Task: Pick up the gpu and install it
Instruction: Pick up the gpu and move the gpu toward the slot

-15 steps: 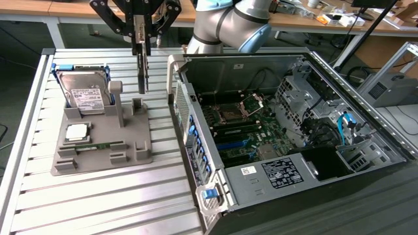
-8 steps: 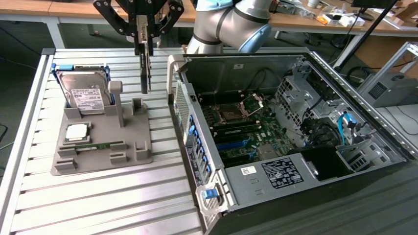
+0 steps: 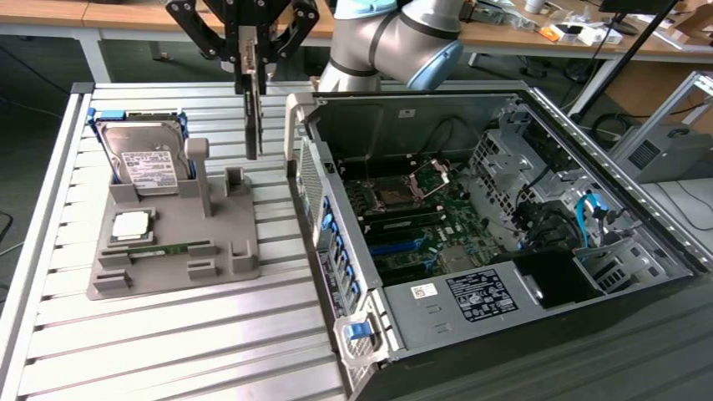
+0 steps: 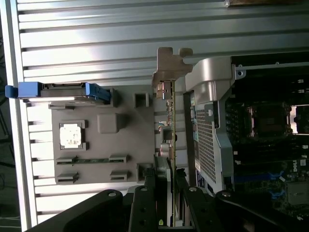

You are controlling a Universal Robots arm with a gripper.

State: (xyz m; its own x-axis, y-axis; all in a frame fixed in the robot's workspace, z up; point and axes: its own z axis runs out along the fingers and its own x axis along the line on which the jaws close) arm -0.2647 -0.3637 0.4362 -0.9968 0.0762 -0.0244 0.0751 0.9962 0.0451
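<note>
The gpu (image 3: 253, 117) hangs upright and edge-on from my gripper (image 3: 253, 79), which is shut on its upper edge. It is a thin dark card, lifted a little above the grey holder (image 3: 179, 267), between the holder's slot posts and the open computer case (image 3: 468, 209). In the wrist view the gpu (image 4: 169, 121) runs away from my gripper (image 4: 166, 181), and its silver bracket (image 4: 171, 60) is at the far end. The card's lower edge is apart from the holder and just outside the case's side wall.
The grey holder also carries a silver hard drive (image 3: 145, 159) in a blue carrier, a CPU (image 3: 130, 224) and a narrow RAM stick (image 3: 162, 249). The case lies open, showing the motherboard (image 3: 412, 217) and drive cages (image 3: 535, 192). All of it rests on a slatted metal table (image 3: 167, 351).
</note>
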